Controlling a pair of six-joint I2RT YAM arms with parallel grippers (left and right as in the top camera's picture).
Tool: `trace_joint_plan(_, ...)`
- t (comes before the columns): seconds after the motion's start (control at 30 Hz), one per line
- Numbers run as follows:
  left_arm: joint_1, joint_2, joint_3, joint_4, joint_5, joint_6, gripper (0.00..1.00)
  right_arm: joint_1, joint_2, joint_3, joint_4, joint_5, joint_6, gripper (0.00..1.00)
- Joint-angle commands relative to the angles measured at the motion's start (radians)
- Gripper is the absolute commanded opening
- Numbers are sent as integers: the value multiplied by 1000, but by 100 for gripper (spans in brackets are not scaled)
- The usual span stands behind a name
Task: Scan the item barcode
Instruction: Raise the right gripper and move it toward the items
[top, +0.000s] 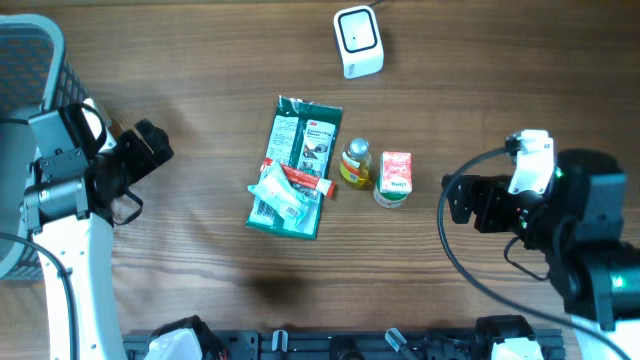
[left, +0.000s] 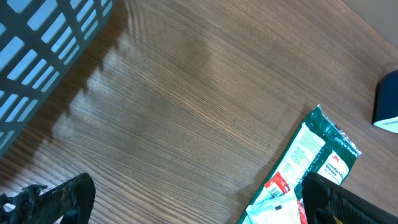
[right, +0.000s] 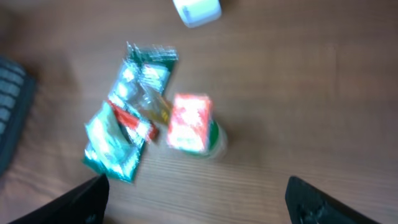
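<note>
Approach is looking like the step in hand. The right gripper (right: 198, 208) is hanging released, its two fingers spreading wide at the lower corners of its wrist view with nothing between them; straight ahead of it a small red-and-white box (right: 189, 122) is resting on a round tub, just beside a small yellow bottle (top: 356, 163) on its far side; beyond that a green packet (top: 300, 140) is lying flat, with a white sachet (top: 283, 192) resting across it; further ahead and off to one side, the white scanner (top: 358, 40) is sitting well apart from the cluster. The left gripper (top: 145, 172) is likewise hanging released and empty, with the green packet ahead of it and a grey basket (top: 25, 60) behind.

Judging by position, the red-and-white box is the likeliest pick for the right gripper; the fingers should be straddling it squarely before closing, gripping the box rather than the tub, and coming in on the side away from the bottle so nothing is getting knocked; the wrist view is blurring too much to show a barcode, so the printed faces should be staying uncovered for turning toward the scanner.
</note>
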Motion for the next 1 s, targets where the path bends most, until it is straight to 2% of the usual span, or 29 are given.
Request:
trace_joint_plan(0.0, -3, 3, 1, 0, 12, 21, 100, 0, 93, 93, -68, 56, -21, 90)
trace_joint_plan(0.2, -3, 3, 1, 0, 12, 21, 100, 0, 180, 151, -152, 57, -21, 91)
trace_joint_plan(0.33, -3, 3, 1, 0, 12, 21, 100, 0, 266, 294, -316, 127, -21, 91)
trace_joint_plan(0.43, -3, 3, 1, 0, 12, 21, 100, 0, 338, 374, -402, 143, -48, 98)
trace_joint_plan(0.63, -3, 3, 1, 0, 12, 21, 100, 0, 397, 377, -436, 139, -50, 99)
trace_joint_plan(0.97, -3, 3, 1, 0, 12, 21, 100, 0, 401, 376, -435, 139, -48, 99)
